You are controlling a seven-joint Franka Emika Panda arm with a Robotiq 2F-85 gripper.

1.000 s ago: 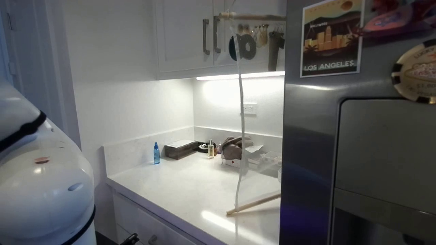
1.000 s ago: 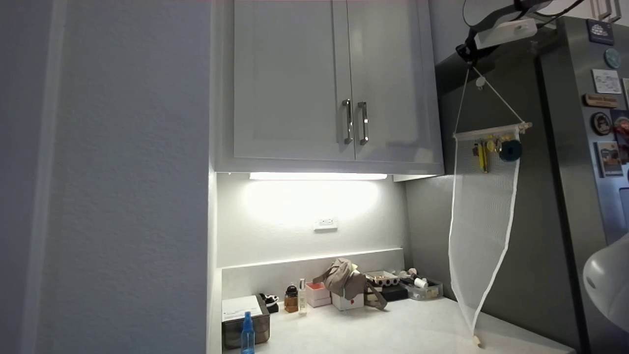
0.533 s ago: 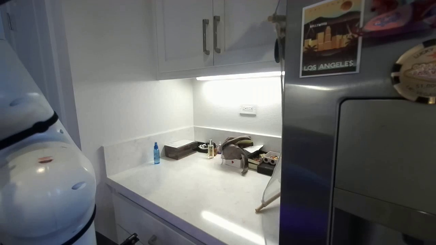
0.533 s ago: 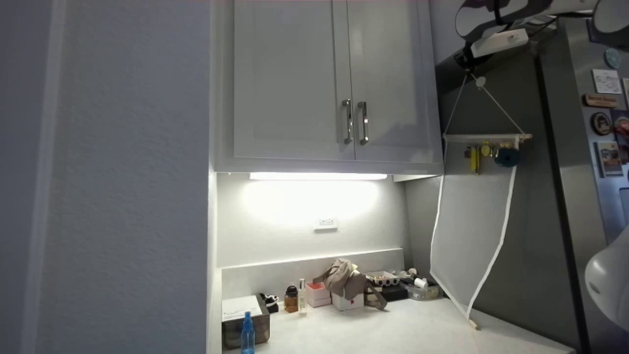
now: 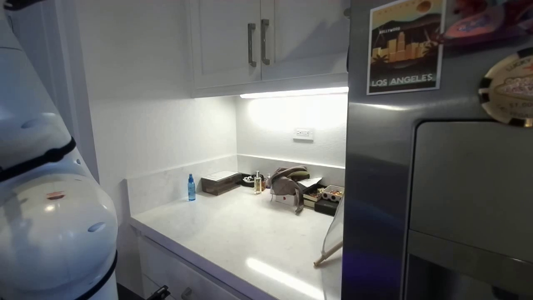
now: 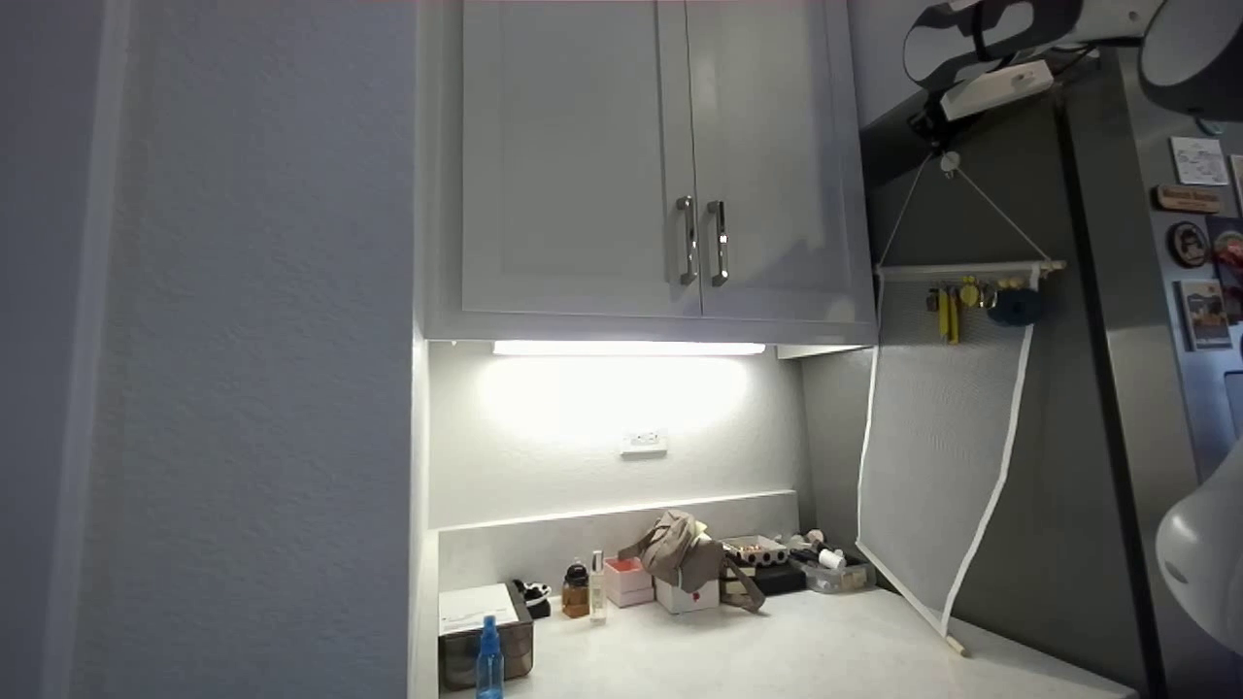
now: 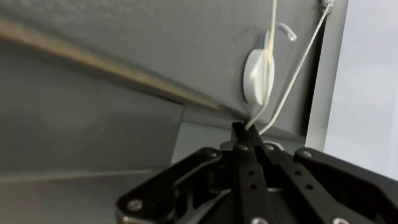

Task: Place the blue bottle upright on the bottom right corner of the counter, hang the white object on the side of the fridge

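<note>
Step, judged: hanging. Fingers [image 7: 247, 165] fully closed, pinching cord [image 7: 298, 67] of white sheet [image 6: 942, 437], which hangs beside fridge [image 6: 1063, 437]. Blue bottle [image 5: 191, 190] upright on desk [image 5: 233, 233]. Next, probably: seat cord on hook [image 7: 252, 79], then release.

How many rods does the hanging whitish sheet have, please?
2: the pale wooden top rod and the tan wooden bottom rod, the latter partly hidden by the grey metal fridge in an exterior view.
</note>
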